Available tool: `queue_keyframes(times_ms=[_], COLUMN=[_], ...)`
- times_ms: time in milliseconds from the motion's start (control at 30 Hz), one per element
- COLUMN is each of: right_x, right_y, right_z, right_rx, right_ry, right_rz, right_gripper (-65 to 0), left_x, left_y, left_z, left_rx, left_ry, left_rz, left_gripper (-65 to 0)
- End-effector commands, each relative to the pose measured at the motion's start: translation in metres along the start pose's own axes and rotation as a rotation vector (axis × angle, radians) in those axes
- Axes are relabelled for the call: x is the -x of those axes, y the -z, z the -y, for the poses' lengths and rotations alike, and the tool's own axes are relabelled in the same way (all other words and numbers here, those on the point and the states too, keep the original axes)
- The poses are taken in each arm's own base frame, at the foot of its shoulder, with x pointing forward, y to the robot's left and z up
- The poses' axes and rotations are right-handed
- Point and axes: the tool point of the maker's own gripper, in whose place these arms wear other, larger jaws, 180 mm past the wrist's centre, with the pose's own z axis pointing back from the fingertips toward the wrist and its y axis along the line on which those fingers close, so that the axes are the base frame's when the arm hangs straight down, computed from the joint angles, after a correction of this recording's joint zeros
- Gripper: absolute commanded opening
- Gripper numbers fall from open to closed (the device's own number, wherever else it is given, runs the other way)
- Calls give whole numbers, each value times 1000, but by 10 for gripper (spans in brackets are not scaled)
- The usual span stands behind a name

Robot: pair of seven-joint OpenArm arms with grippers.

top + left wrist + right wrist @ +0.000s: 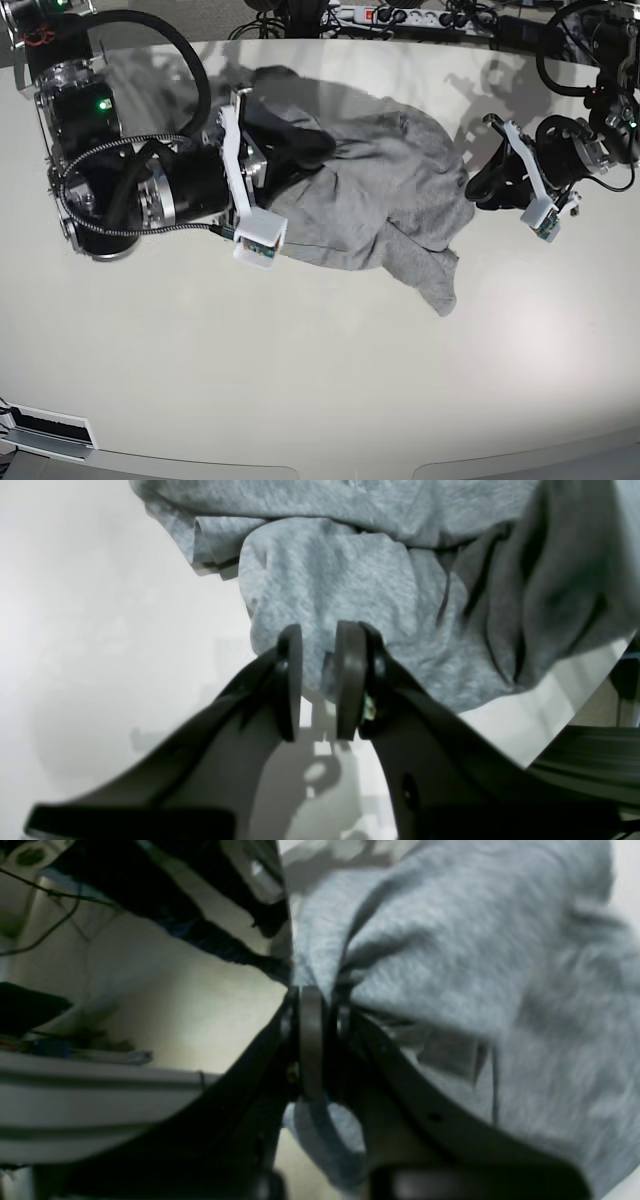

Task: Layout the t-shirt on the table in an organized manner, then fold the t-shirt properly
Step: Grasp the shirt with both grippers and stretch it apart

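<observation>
The heather-grey t-shirt [390, 190] lies crumpled in a heap on the back middle of the off-white table [300, 350], plain grey side showing, no lettering visible. My right gripper [312, 148] is at the heap's left side; in the right wrist view it [320, 1010] is shut on a fold of the shirt [450, 965]. My left gripper [472, 192] is at the shirt's right edge. In the left wrist view it [320, 680] stands narrowly open well above the table, with the edge of the shirt [340, 575] seen between its pads.
A power strip [390, 15] and cables lie beyond the table's back edge. The table's curved edge [575, 720] runs along the front. A white box [45, 430] sits at the front left corner.
</observation>
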Motion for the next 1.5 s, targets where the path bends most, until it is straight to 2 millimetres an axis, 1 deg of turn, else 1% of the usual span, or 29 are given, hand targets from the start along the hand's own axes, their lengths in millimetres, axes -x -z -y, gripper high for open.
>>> queue_keyframes(times_ms=[0,67,133,167,267,300,333,367,433,533,633,667,700,733,767,800,867,900,933,1000,1067,1167,1200,1267,1333,1367,1400,1467], right_x=[-7,6,22,32,57,63,68,69,65,47,30,28,26,26,30,35,48,50,53,59,63,65,65,64,63,59,51,31], right_y=[-6,-4,0,1,1,-1,-2,-4,-5,-4,-8,-9,-10,-11,-11,-12,-15,-16,-18,-20,-20,-18,-18,-19,-18,-17,-16,-13], right_z=[-2,-3,1,3,10,10,11,10,5,-7,-8,-6,-4,-1,4,10,25,31,37,44,44,42,42,42,42,43,43,43], right_rx=[-2,7,45,67,125,135,140,137,106,32,3,9,17,32,58,91,174,213,248,292,297,289,290,291,291,291,290,291], right_ry=[-21,4,23,32,55,61,65,67,72,71,49,41,33,27,22,17,7,0,-5,-11,-6,1,0,-2,-3,-6,-12,-29], right_rz=[31,2,-48,-78,-163,-183,-195,-197,-172,-93,-44,-44,-46,-56,-78,-107,-181,-190,-203,-228,-241,-240,-240,-239,-232,-209,-167,-57], right_gripper=[-650,-650,-647,-579,-333,-273,-234,-221,-221,-221,-230,-267,-338,-445,-569,-650,-650,-650,-650,-650,-650,-650,-650,-650,-650,-650,-650,-650], left_x=[-18,-22,-25,-27,-32,-34,-36,-39,-41,-45,-50,-50,-48,-47,-44,-41,-36,-32,-29,-23,-23,-17,-11,8,31,41,47,49], left_y=[-4,-4,-4,-4,-4,-4,-4,-4,-4,-3,2,5,10,15,21,26,38,44,51,61,69,76,78,84,89,90,90,90], left_z=[-5,-7,-10,-11,-15,-16,-17,-17,-16,-7,1,6,11,18,26,33,47,52,55,52,44,23,14,0,-8,-11,-12,-15], left_rx=[-3,-9,-17,-21,-33,-35,-36,-36,-27,18,40,50,62,77,92,106,129,131,126,77,9,-93,-114,-125,-97,-81,-72,-77], left_ry=[26,31,33,34,34,37,40,41,36,35,5,-2,-4,-3,3,18,71,107,150,209,242,258,251,214,188,179,173,166], left_rz=[52,60,66,69,79,83,88,94,106,131,165,169,166,160,148,137,105,76,44,-11,-40,-80,-96,-138,-189,-217,-234,-241], left_gripper=[-525,-525,-525,-525,-525,-525,-525,-525,-525,-525,-531,-566,-630,-650,-650,-650,-650,-650,-650,-650,-650,-650,-650,-650,-650,-650,-650,-650])
